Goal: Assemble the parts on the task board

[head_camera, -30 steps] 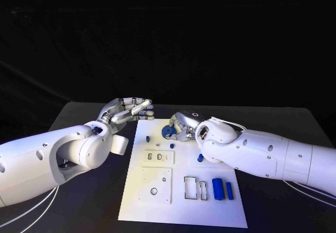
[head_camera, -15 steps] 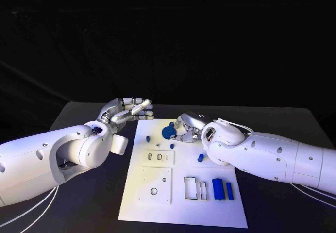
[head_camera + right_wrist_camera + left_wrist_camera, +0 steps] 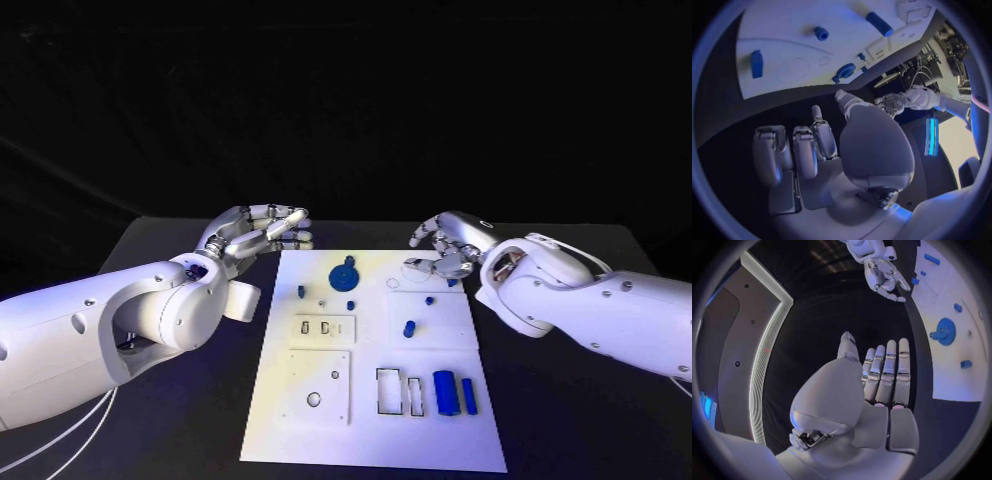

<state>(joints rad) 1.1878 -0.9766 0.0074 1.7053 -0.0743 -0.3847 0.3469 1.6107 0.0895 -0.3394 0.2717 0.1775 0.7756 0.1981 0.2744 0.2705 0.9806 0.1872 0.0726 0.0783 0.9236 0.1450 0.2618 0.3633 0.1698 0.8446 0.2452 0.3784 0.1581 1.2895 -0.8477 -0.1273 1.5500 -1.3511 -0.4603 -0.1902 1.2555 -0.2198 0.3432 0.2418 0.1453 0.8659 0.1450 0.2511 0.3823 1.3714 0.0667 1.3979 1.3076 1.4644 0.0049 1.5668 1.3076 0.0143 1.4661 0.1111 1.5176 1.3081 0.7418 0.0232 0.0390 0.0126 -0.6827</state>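
Blue gear (image 3: 345, 274) flat on white board (image 3: 368, 420), likely light, rigid, slippery plastic, best pinched at rim; left hand (image 3: 264, 230) part open, empty; right hand (image 3: 449, 246) empty, fingers apart.

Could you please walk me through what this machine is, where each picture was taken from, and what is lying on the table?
This is a robot with two white arms, each ending in a silver many-fingered hand. One picture looks down from a camera on its head; the two round ones come from cameras at each wrist, behind that hand.

On the black table lies the white task board, with cut-out slots. Small blue parts rest on it: a blue gear near the far end, two blue cylinders side by side at the near end, and a few small pegs between.

The left hand and the right hand hold nothing.
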